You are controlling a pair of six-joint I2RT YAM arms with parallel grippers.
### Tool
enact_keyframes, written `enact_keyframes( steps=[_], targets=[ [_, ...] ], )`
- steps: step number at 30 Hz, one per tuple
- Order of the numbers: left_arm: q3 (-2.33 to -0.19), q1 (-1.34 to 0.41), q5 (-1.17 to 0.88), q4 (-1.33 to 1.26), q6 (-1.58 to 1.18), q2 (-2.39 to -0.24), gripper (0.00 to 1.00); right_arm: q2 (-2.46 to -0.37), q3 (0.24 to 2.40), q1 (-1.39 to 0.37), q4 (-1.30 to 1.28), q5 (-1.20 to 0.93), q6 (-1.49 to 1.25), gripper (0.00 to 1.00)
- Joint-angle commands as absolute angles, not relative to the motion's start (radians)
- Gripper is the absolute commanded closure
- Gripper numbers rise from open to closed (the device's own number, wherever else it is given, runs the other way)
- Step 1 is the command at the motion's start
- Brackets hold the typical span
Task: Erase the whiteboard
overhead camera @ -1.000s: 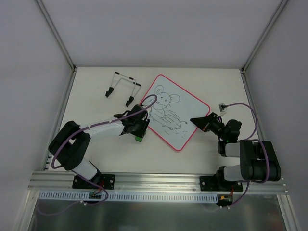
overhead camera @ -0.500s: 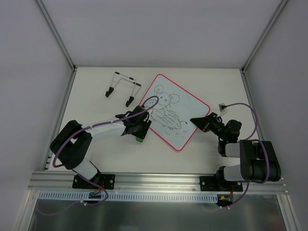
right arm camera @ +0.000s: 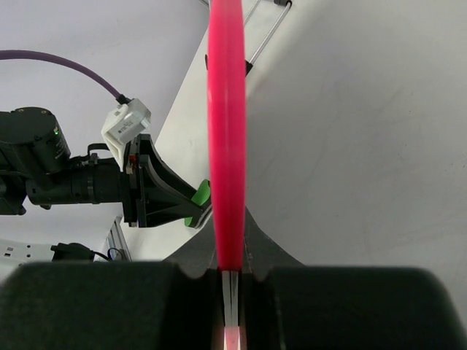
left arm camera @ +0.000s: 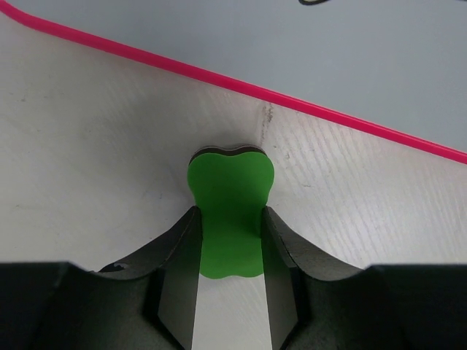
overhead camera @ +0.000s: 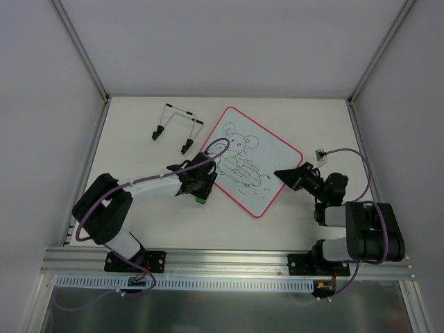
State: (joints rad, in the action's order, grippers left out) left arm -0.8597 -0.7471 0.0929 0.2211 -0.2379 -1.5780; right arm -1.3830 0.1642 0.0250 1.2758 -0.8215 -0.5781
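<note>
The whiteboard (overhead camera: pixel 274 156) is held turned like a diamond above the table and bears a black mouse drawing. My left gripper (overhead camera: pixel 201 189) is shut on the green eraser (overhead camera: pixel 200 200), just off the board's lower-left edge. In the left wrist view the eraser (left arm camera: pixel 228 182) sits between my fingers (left arm camera: pixel 175 248) on the bare table, a little short of the pink rim (left arm camera: pixel 328 109). My right gripper (overhead camera: pixel 283 173) is shut on the board's right corner. The right wrist view shows the rim (right arm camera: pixel 227 131) edge-on, clamped in the jaws.
A black-footed wire stand (overhead camera: pixel 177 128) stands at the back left, near the board's upper-left edge. A small white camera (overhead camera: pixel 321 154) on a purple cable sits on my right arm. Grey walls enclose the table on three sides.
My left gripper, with the eraser, has stayed in place beside the board. The right arm and the board have not moved.
</note>
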Motion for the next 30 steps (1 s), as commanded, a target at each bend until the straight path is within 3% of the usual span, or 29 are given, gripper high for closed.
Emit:
enact_keyframes(
  steps=[1, 5, 17, 24, 30],
  targets=[
    [-0.903, -0.756, 0.173, 0.219, -0.259, -1.487, 0.87, -1.381, 0.158, 0.031, 1.506, -0.818, -0.479, 1.00],
    [-0.949, -0.755, 0.284, 0.172, -0.249, -1.436, 1.00, -1.378, 0.158, 0.028, 1.508, -0.819, -0.477, 1.00],
    [-0.951, -0.744, 0.321, -0.354, -0.066, -1.566, 1.00, -1.345, 0.156, 0.026, 1.503, -0.830, -0.485, 1.00],
    [-1.000, -0.701, 0.311, -0.483, -0.060, -1.722, 1.00, -1.305, 0.155, 0.025, 1.502, -0.847, -0.502, 1.00],
    [-1.022, -0.687, 0.174, -0.517, -0.100, -1.766, 1.00, -1.299, 0.160, 0.026, 1.502, -0.865, -0.509, 1.00]
  ],
)
